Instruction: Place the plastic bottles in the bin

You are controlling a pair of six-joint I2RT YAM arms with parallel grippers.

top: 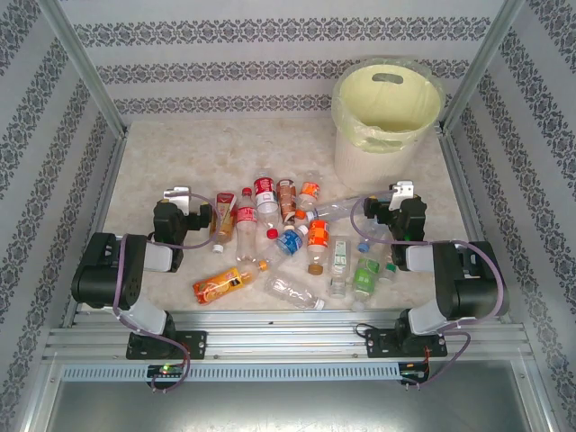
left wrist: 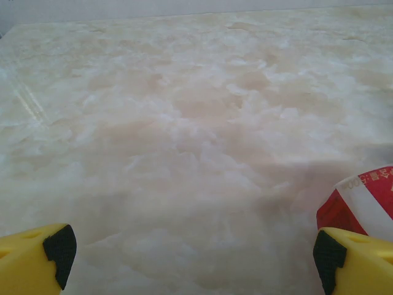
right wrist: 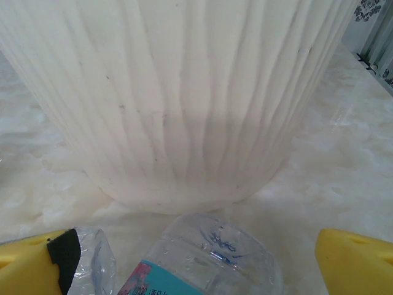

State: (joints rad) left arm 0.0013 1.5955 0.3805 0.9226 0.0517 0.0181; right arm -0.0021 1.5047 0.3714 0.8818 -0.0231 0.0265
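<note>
Several plastic bottles lie scattered mid-table: a red-labelled one (top: 265, 193), an orange one (top: 220, 286), a clear unlabelled one (top: 292, 290) and a green-labelled one (top: 364, 273) among them. The white bin (top: 387, 108), lined in pale yellow-green, stands at the back right. My left gripper (top: 184, 200) (left wrist: 193, 258) is open over bare table, with a red-and-white label (left wrist: 362, 200) just beyond its right finger. My right gripper (top: 396, 202) (right wrist: 196, 258) is open, facing the bin's ribbed wall (right wrist: 184, 92). A clear teal-labelled bottle (right wrist: 215, 252) lies between its fingers, touching neither.
A crumpled clear bottle (right wrist: 92, 258) lies beside the right gripper's left finger. Patterned walls and aluminium posts (top: 85, 72) enclose the marble-look tabletop (top: 180, 153) on three sides. A metal rail (top: 288, 337) runs along the near edge.
</note>
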